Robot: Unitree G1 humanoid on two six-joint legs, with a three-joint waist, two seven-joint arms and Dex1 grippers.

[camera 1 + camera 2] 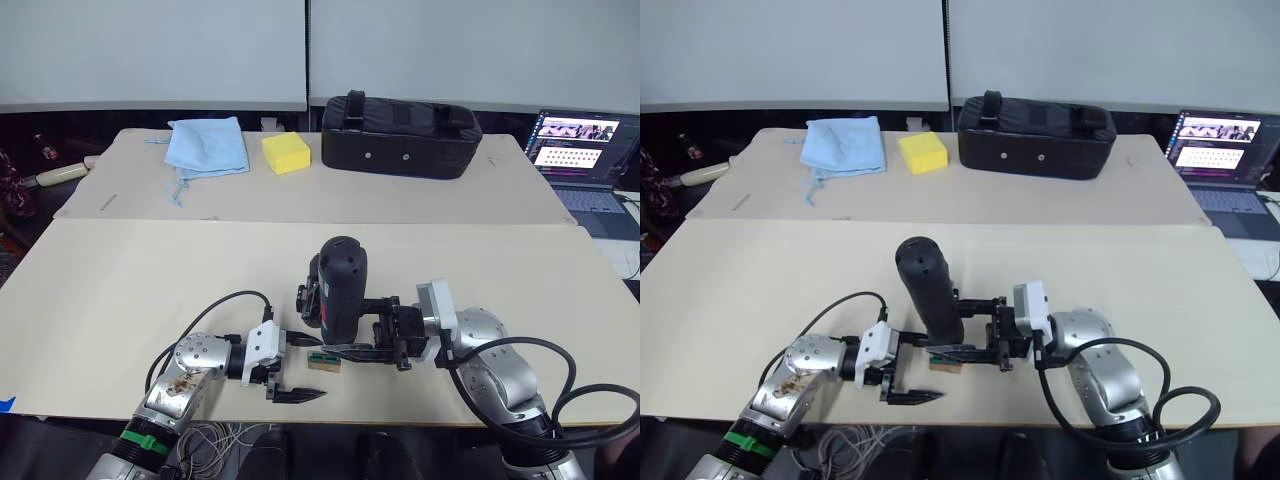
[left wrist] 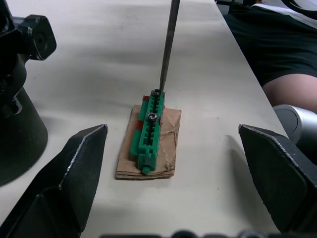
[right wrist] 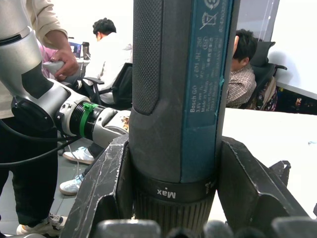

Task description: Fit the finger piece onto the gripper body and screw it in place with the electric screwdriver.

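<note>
1. Left eye view: The right gripper (image 1: 372, 335) holds the electric screwdriver (image 1: 340, 285) upright, rounded end up, just beyond the small brown-and-green screw holder (image 1: 324, 361) on the table (image 1: 120, 280). The left gripper (image 1: 292, 370) lies beside the holder on its left, fingers spread, holding nothing. The holder sits between the two grippers; the right one is the working arm here.

2. Right eye view: Same layout. The screwdriver's long axis runs close to vertical, leaning slightly. A black blocky part shows behind the screwdriver; whether this is the gripper body cannot be told. The finger piece can be picked out just above the holder.

3. Left wrist view: The screwdriver's thin metal bit (image 2: 168, 44) comes down steeply onto the far screw (image 2: 156, 92) at the end of the green strip (image 2: 150, 129). A second screw (image 2: 151, 116) sits nearer. The left fingers (image 2: 64, 183) stand wide apart on either side of the holder, not touching it.

4. Right wrist view: The right fingers (image 3: 106, 183) clamp both sides of the screwdriver barrel. Judgement: the coming move depends on the bit staying in line with the screw head.
</note>
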